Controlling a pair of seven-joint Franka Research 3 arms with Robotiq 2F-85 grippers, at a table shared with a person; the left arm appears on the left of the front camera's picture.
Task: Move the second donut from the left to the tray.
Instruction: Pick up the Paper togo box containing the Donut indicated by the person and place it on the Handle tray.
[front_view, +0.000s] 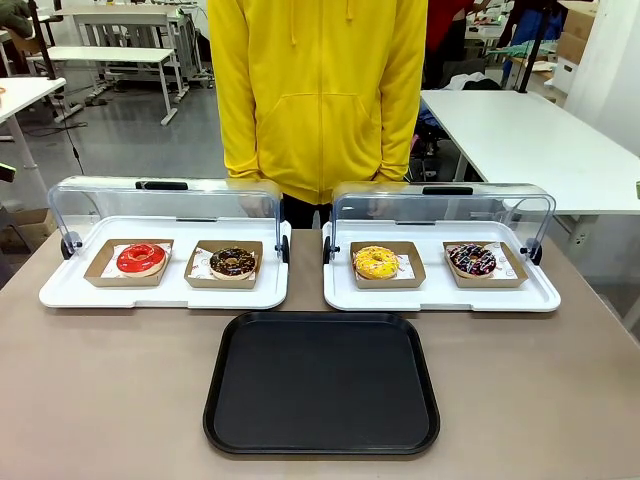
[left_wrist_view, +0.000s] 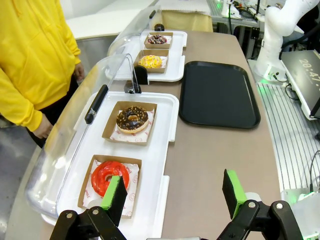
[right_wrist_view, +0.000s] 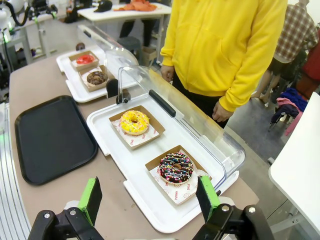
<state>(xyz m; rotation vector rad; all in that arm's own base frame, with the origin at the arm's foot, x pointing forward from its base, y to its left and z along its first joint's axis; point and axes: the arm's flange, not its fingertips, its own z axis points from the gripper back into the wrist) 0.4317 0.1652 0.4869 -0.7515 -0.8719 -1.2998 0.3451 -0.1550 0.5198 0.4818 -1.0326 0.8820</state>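
The chocolate donut with pale sprinkles (front_view: 233, 262) (left_wrist_view: 132, 119) (right_wrist_view: 97, 77) lies in its brown box, second from the left, on the left white tray. The black tray (front_view: 322, 381) (left_wrist_view: 217, 92) (right_wrist_view: 52, 137) lies bare in front of both white trays. My left gripper (left_wrist_view: 175, 192) is open above the table edge near the red donut's box, holding nothing. My right gripper (right_wrist_view: 149, 196) is open off to the side of the right white tray, also holding nothing.
A red-glazed donut (front_view: 141, 258) shares the left white tray (front_view: 60, 290). A yellow donut (front_view: 376, 262) and a colourful-sprinkled dark donut (front_view: 472, 260) sit on the right white tray (front_view: 540, 297). Both clear lids are raised. A person in a yellow hoodie (front_view: 318, 90) stands behind.
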